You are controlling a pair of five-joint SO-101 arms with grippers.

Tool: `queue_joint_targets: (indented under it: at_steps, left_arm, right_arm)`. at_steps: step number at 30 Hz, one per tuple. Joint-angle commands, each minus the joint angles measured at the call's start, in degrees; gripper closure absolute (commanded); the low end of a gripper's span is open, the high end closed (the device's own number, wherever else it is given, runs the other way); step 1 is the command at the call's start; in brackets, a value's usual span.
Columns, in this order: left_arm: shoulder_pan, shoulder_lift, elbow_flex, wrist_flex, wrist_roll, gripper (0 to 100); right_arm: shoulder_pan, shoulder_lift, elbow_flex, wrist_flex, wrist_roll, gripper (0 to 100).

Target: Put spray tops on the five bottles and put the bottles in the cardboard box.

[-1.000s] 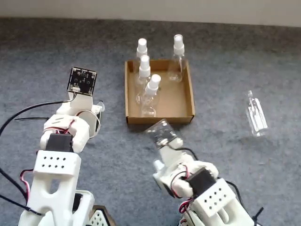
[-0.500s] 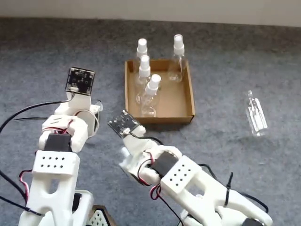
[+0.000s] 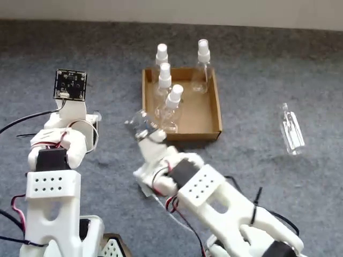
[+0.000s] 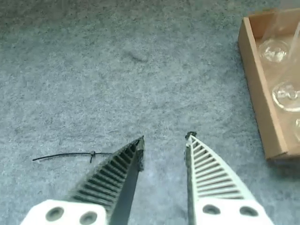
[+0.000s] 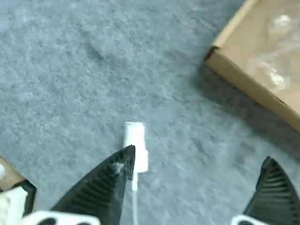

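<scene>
Four spray-topped bottles (image 3: 174, 101) stand in the cardboard box (image 3: 182, 136). A fifth, uncapped bottle (image 3: 292, 131) lies well right of the box. A loose spray top (image 5: 137, 140) lies near a box corner, under the right gripper (image 5: 199, 157), whose jaws are spread wide. The left gripper (image 4: 165, 138) is left of the box, released.

Light in high view soft & even, no hotspots; comes from above & far side, since the cardboard box (image 3: 182, 136) drops a thin dark shadow on the surface (image 3: 257, 176) along its near wall. Arms cast only faint shadows. Small glints on clear bottles (image 3: 199, 80) in box & on loose bottle (image 3: 292, 134). Right arm's wrist board (image 3: 140, 124) smeared. Right wrist view: box contents blurred, spray top (image 5: 136, 143) soft, right arm's jaws dark w/ little detail, deep shadow beside box wall. Left wrist view: surface nap crisp, left arm's jaws unevenly lit, glare on bottle bases (image 4: 287, 93)
</scene>
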Motion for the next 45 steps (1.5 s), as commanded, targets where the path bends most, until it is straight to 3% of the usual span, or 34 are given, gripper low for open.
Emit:
queue_joint_targets:
  at_steps: [1, 4, 7, 12, 15, 20, 25, 30, 37, 45]
  left_arm:
    - [0.48, -0.48, -4.18, 8.18, -2.81, 85]
    - [2.15, -0.66, -6.29, 17.58, -2.73, 85]
    - [3.47, -0.31, -10.59, 25.85, -2.02, 85]
    - [3.74, -0.22, -13.67, 30.42, -1.49, 85]
    - [6.29, -0.13, -13.49, 30.95, -1.41, 85]
    - [16.31, 1.63, -13.49, 37.45, -0.79, 85]
    - [22.29, 14.81, -14.37, 37.63, 1.67, 84]
    - [23.96, 23.08, -18.68, 37.98, 2.02, 79]
    - [24.31, 23.6, -19.03, 37.36, 10.11, 79]
    - [29.23, 23.6, -15.43, 35.6, 10.64, 79]
  right_arm:
    - [12.53, -4.44, -13.32, 21.41, 8.26, 65.2]
    - [27.38, -3.47, -20.79, 30.73, 13.89, 65.2]
    - [41.63, 0.57, -25.98, 33.01, 23.21, 65.2]
    - [55.16, 13.85, -31.43, 29.93, 31.3, 64.9]
    - [58.15, 23.08, -38.99, 29.32, 33.76, 64.9]
    - [61.58, 35.74, -52.97, 31.43, 35.6, 64.9]
    - [63.25, 46.37, -64.57, 35.56, 40.18, 64.9]
    - [65.1, 54.81, -72.57, 35.65, 43.08, 64.9]
    - [65.54, 66.42, -82.07, 35.3, 46.51, 64.9]
    - [66.86, 78.73, -94.2, 35.3, 46.68, 64.9]
